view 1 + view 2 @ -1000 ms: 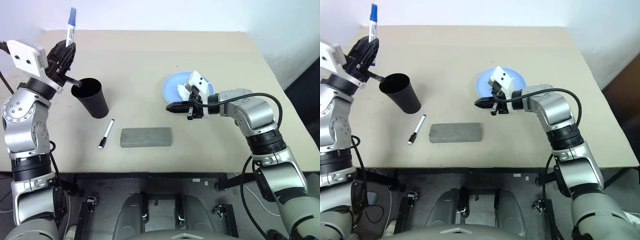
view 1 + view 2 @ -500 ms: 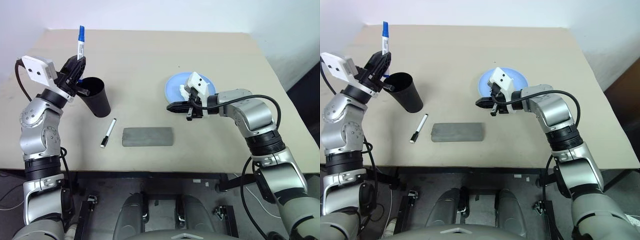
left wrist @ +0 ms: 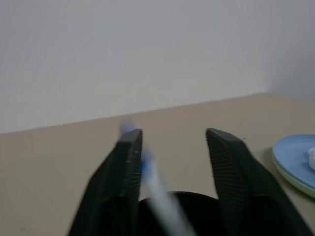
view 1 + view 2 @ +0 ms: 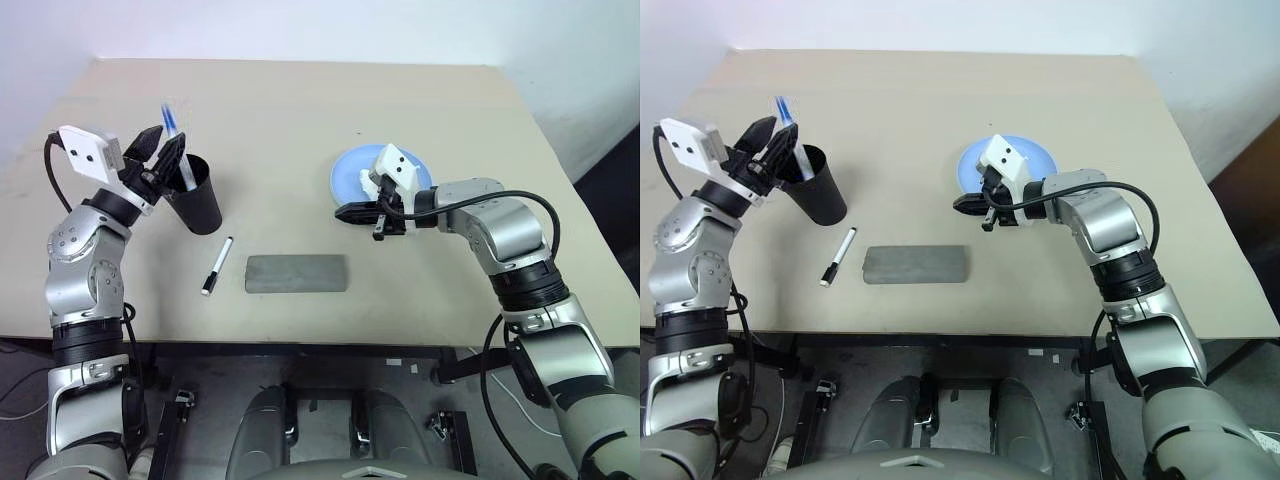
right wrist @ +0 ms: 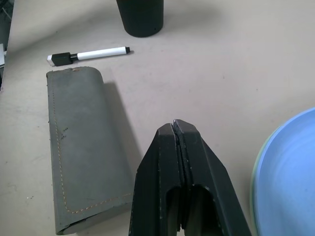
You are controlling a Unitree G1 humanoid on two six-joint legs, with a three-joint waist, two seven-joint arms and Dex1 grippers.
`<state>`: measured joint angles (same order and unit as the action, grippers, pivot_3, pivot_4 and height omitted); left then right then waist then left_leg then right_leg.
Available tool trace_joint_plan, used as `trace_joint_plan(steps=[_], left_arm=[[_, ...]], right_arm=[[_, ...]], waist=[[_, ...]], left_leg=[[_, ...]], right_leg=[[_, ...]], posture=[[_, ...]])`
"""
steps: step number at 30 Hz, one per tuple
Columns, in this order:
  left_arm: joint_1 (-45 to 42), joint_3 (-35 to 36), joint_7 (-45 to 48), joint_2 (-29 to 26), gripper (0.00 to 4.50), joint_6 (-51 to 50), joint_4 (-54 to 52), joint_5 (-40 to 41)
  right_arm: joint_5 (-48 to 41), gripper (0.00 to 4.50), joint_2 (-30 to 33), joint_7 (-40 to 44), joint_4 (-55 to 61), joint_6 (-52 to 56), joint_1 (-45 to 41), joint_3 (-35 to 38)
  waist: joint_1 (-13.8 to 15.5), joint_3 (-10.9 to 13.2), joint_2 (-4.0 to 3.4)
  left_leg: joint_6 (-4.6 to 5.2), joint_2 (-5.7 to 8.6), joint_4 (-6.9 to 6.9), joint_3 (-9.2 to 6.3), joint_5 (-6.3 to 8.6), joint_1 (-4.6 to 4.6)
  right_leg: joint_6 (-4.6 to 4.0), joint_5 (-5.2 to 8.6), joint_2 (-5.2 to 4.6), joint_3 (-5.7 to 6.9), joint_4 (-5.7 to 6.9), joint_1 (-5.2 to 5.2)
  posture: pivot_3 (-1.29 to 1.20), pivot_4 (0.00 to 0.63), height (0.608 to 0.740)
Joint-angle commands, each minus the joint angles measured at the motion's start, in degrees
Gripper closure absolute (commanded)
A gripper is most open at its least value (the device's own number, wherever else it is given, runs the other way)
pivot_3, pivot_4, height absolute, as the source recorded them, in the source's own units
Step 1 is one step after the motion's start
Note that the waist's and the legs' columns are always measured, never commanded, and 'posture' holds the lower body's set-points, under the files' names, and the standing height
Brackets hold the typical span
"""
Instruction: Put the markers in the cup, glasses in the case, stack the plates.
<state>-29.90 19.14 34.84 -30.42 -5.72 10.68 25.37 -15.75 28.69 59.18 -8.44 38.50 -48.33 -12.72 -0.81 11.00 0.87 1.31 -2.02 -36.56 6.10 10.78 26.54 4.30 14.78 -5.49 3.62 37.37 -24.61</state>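
One black-capped marker (image 4: 215, 266) lies between cup (image 4: 198, 200) and case (image 4: 296, 274).

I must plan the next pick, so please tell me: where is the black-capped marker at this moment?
In the left eye view the black-capped marker lies flat on the table's left half, between the black cup and the closed grey case, touching neither.

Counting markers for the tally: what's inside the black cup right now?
The blue-capped marker stands in the cup, its cap end sticking out above the rim. Its lower end and the cup's bottom are hidden by the wall.
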Motion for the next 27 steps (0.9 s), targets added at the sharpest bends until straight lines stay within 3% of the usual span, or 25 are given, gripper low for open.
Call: trace_joint_plan(steps=[1,4,11,18,27], left_arm=[[0.3,0.1,0.2,-0.9,1.03,0.7,-1.9,-0.5],[1.0,0.0,0.2,-0.6,0.03,0.0,-3.4,0.1],[5.1,0.0,1.1,-3.0,0.03,-6.7,-12.9,2.4],[12.5,6.4,-1.1,-10.1,0.03,-24.9,-28.9,13.3],[19.3,15.8,-3.1,-17.7,0.03,-39.1,-39.9,24.1]], right_arm=[[0.3,4.50,0.1,-0.2,0.7,-1.0,-0.6,0.6],[0.3,4.50,0.0,-0.2,1.0,-0.9,-0.5,0.6],[-0.4,4.50,-0.1,0.1,1.3,-0.4,-0.5,1.2],[-1.3,4.50,0.1,1.0,-0.3,-1.1,-1.1,2.2],[-5.7,4.50,-0.3,4.0,-3.3,-6.9,-2.3,8.4]], waist=[[0.0,0.0,0.00],[0.0,0.0,0.00],[-0.2,0.0,0.00],[-0.4,0.0,-0.01],[-0.3,0.0,-0.02]], left_leg=[[-0.02,0.00,0.00,0.00,0.01,0.00],[-0.08,0.00,0.00,0.00,0.05,0.00],[-0.11,0.00,0.02,-0.01,0.07,0.01],[-0.13,0.00,0.13,-0.04,0.08,0.00],[-0.15,0.04,0.28,-0.03,0.09,0.00]], right_leg=[[0.00,0.00,-0.01,0.00,0.00,0.00],[-0.01,0.00,-0.02,0.00,0.00,0.00],[-0.03,0.01,-0.05,-0.01,-0.01,-0.02],[-0.21,0.11,-0.07,-0.07,-0.06,-0.07],[-0.30,0.11,-0.09,-0.14,-0.27,-0.07]], posture=[[0.00,0.150,0.711],[0.00,0.150,0.711],[0.00,0.150,0.711],[0.00,0.150,0.711],[0.00,0.150,0.711]])
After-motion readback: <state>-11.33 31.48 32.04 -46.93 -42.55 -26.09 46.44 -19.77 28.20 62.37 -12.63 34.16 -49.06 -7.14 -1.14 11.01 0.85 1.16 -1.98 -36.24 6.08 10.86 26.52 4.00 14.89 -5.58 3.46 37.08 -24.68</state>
